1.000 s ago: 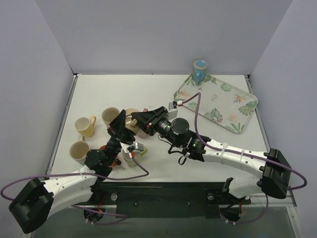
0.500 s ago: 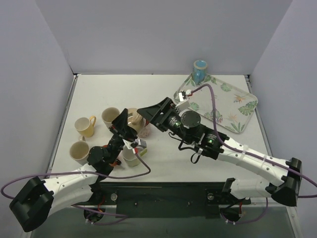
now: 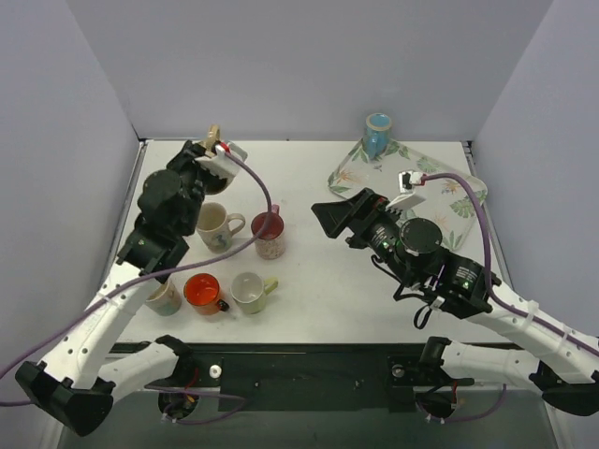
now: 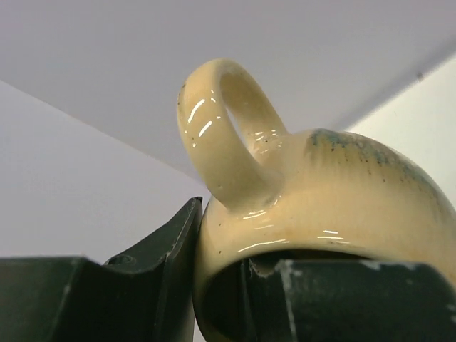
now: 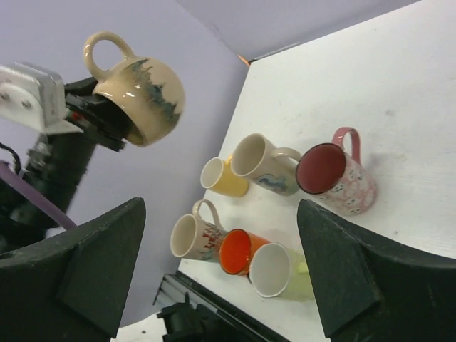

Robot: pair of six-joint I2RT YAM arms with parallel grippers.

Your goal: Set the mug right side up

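Held aloft over the ten o'clock corner of the table (image 3: 323,304), the cream mug (image 5: 137,87) sits with its rim pinched in the part-closed left gripper (image 3: 211,155), handle uppermost and mouth tipped down toward the wrist. The right gripper (image 3: 323,217) hangs near the centre, jaws wide and empty. The turn looks half made: the wrist must roll the mouth upward, then lower the glossy, round-bellied, blue-green-streaked mug clear of the other mugs (image 3: 217,227) at eight o'clock.
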